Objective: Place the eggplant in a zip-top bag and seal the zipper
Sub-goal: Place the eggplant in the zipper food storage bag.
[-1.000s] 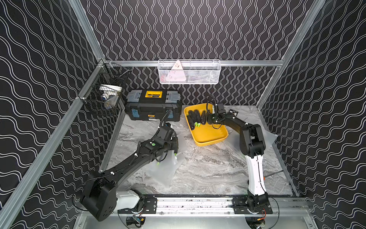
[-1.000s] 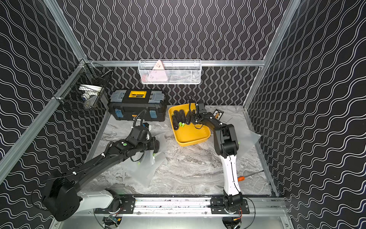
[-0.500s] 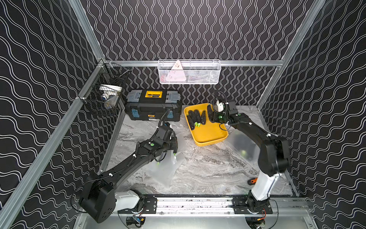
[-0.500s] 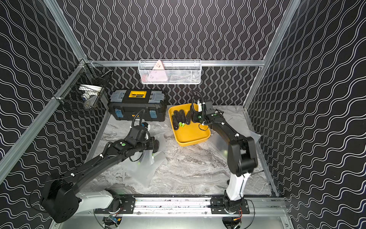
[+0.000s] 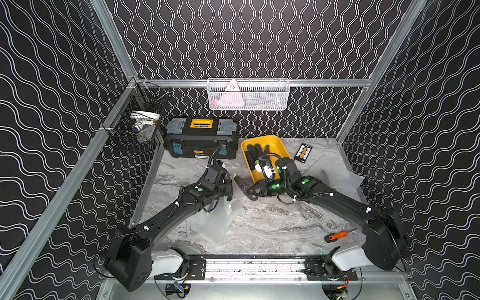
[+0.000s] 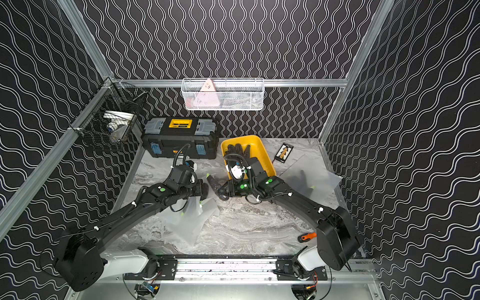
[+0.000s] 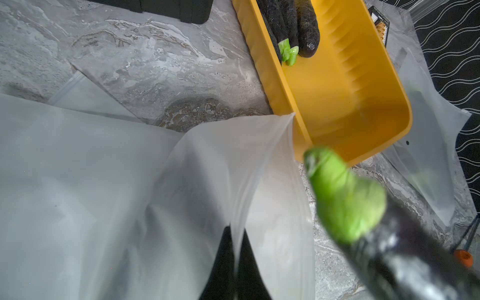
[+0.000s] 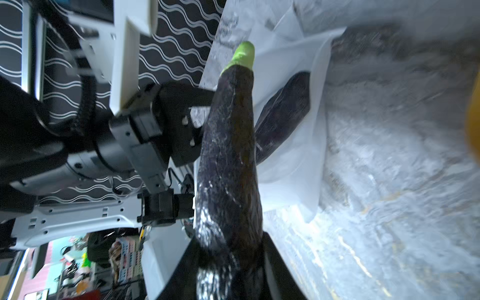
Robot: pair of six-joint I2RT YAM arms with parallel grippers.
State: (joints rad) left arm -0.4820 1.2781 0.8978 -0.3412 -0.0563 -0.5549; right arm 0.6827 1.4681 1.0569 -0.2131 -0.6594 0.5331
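The step in hand is the carry to the bag; insertion has not begun. The right gripper [image 8: 228, 262] is closed partway around the thick end of the long, dark purple eggplant [image 5: 244, 187]. The eggplant juts straight out ahead of this gripper, clear of the grey marbled bench [image 5: 272, 226], with its bright green stem cap leading. The left gripper [image 7: 235, 249] is fully closed on a fold of the translucent, frosted zip-top bag [image 7: 104, 181]. It lifts that edge while the rest of the film sags below and behind it onto the bench. Seen from the left wrist, the stem tip hangs just beside the raised bag edge, not yet past it.

The next move, as I judge it, calls for finding the mouth. Only one lip appears pinched, and I cannot tell whether the opening gapes. The right gripper would need to steer the narrow stem end in first, low and along the film, so that it does not push the limp bag away.

The eggplant tapers from a rounded butt to the stem, and its skin is glossy and flecked with pale specks. The bag is thin, creased plastic that will crumple rather than hold its shape. Beyond both grippers stands a rigid yellow plastic tray [image 5: 278, 150] with ribbed walls and rounded corners. More dark eggplants [image 5: 255, 153] lie side by side in it.
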